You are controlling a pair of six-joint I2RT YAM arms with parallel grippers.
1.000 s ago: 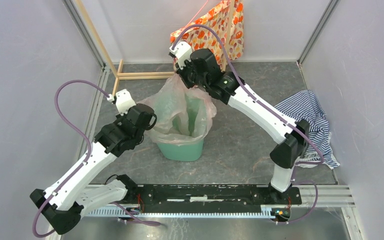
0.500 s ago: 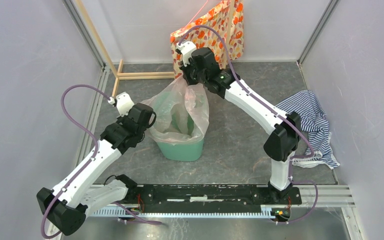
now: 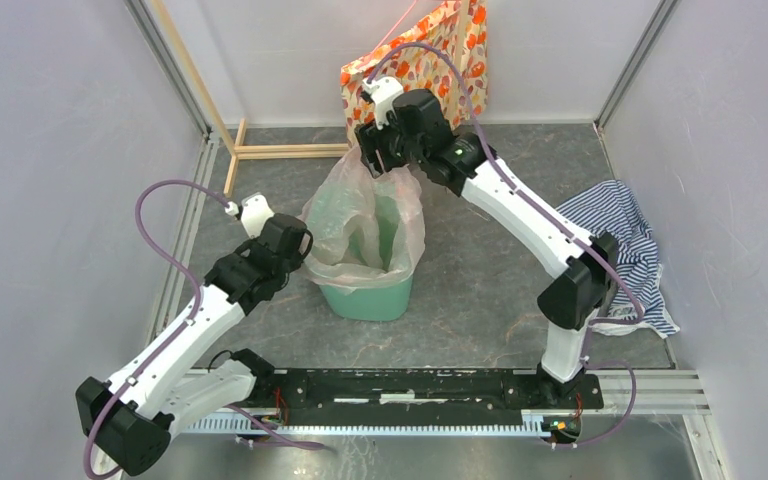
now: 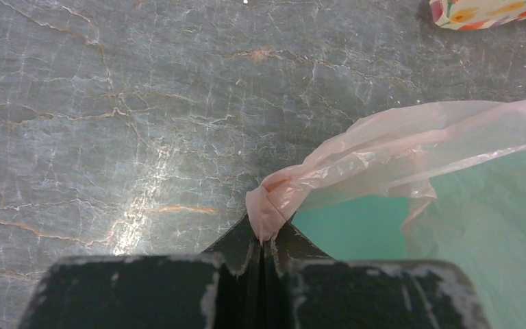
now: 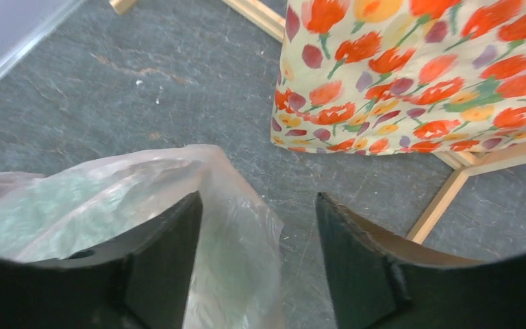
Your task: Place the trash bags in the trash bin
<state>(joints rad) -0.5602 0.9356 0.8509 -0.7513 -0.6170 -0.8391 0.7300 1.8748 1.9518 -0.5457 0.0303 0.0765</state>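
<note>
I have the mint-green plastic trash bin standing upright on the grey marbled surface. The thin translucent pink plastic trash bag sits in its mouth and billows up above the rim, already draped over it on the near side. At the bin's left rim my left jaws are clamped tight on a twisted corner of the film. Over the bin's far rim my right jaws stand wide and grip nothing. Film lies against one finger, though from the wrist view I can't say whether it is snagged there.

My worry is that the far edge, being loose, slumps into the bin. A hard pull from the left could tear the film or tip the light bin. The orange floral-patterned bag sits just beyond the bin, so a careless re-grab might catch it.
</note>
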